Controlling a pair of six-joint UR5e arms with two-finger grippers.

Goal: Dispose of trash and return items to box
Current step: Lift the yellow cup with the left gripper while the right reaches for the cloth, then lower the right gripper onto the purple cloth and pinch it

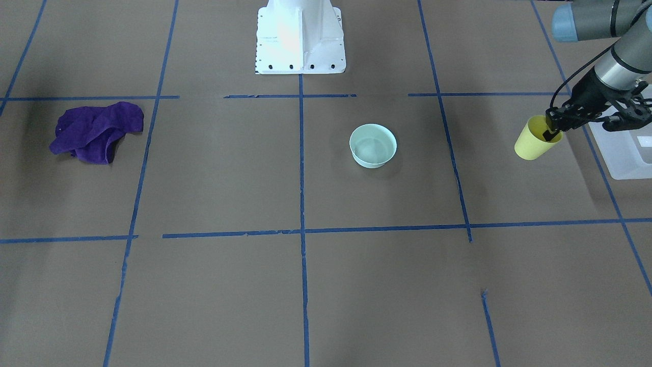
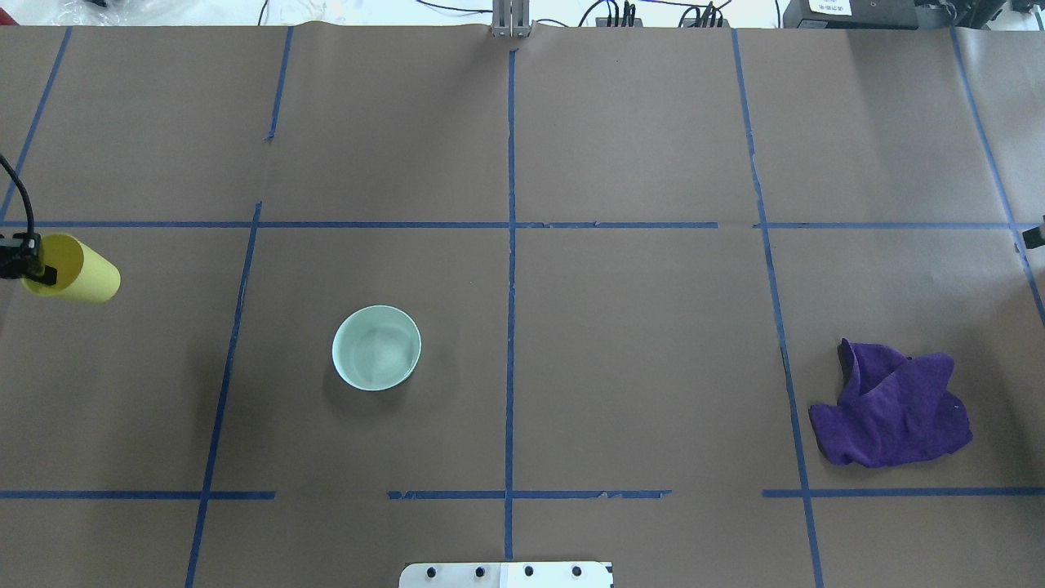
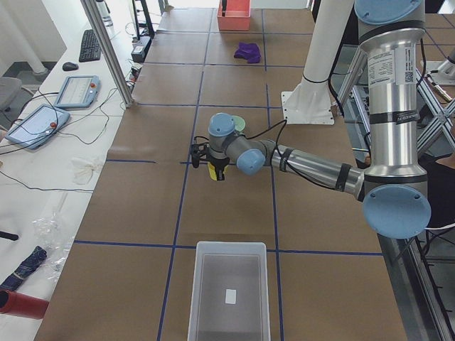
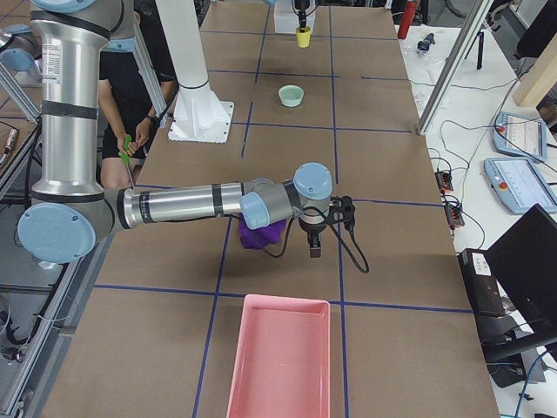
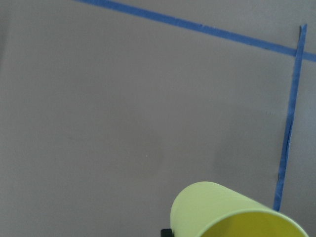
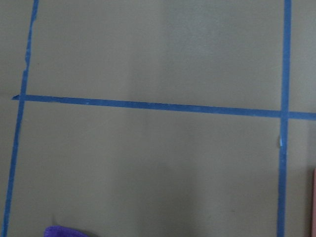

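Observation:
My left gripper (image 1: 551, 132) is shut on the rim of the yellow cup (image 1: 534, 141), with one finger inside it. It holds the cup tilted above the table, just short of the translucent white box (image 1: 629, 153). The cup also shows in the overhead view (image 2: 77, 271), the left wrist view (image 5: 232, 212) and the exterior left view (image 3: 213, 171). The mint-green bowl (image 1: 373, 145) stands upright and empty on the table near the middle (image 2: 376, 347). My right gripper (image 4: 313, 244) hangs above the table near a purple cloth; it is open.
A crumpled purple cloth (image 2: 894, 408) lies on the robot's right side (image 1: 97, 132). A pink tray (image 4: 278, 357) stands at the table's right end. The white robot base (image 1: 300, 38) stands at the back middle. The box (image 3: 229, 295) sits at the left end.

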